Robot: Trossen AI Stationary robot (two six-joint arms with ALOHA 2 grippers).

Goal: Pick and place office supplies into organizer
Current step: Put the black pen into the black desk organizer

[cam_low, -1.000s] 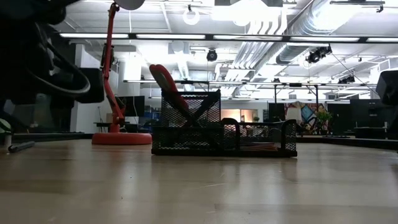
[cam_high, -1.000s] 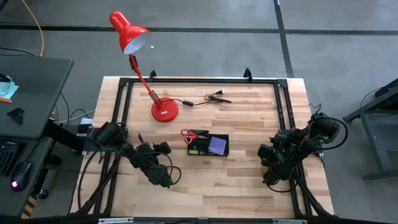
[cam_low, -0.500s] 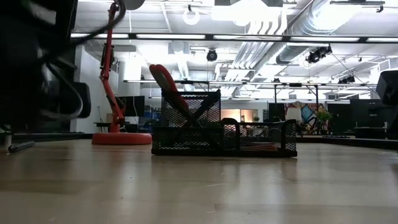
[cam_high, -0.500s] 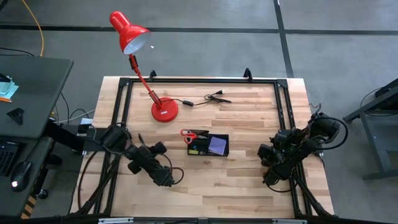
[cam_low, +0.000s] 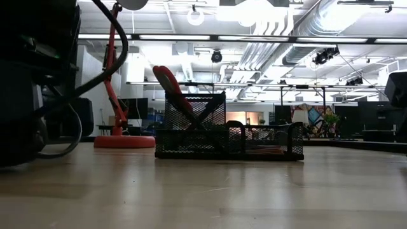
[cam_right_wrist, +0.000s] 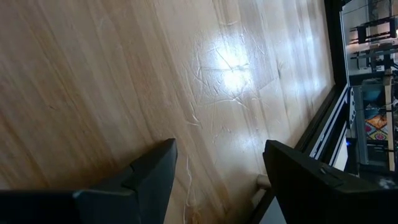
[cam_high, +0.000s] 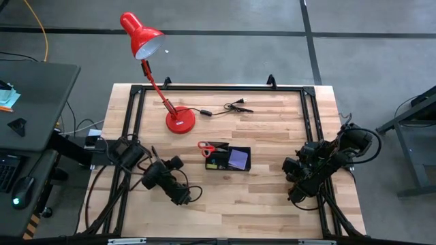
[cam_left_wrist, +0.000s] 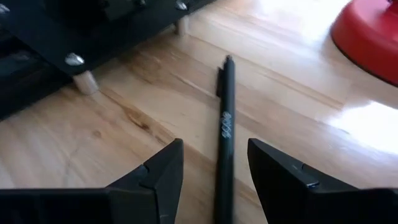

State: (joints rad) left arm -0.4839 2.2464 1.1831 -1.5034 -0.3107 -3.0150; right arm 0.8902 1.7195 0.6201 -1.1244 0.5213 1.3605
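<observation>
A thin black pen lies flat on the wood near the table's left rail, also seen from above as the pen. My left gripper is open and low over it, one finger on each side of the pen's near end without touching it; from above the left gripper sits just on the pen's near side. The black mesh organizer stands mid-table with a purple pad inside and red-handled scissors leaning out of its tall cup. My right gripper waits open over bare wood at the right.
The red desk lamp's base stands beyond the pen, toward the far right of it. A black cable with plug lies near the far edge. The black frame rail runs close behind the pen on the left. Bare wood lies between the arms.
My left gripper has come down toward the pen and tipped, its arm sinking into the low view's left side. The fingers' gap stays the same. The pen, the organizer and my right arm have kept still.
</observation>
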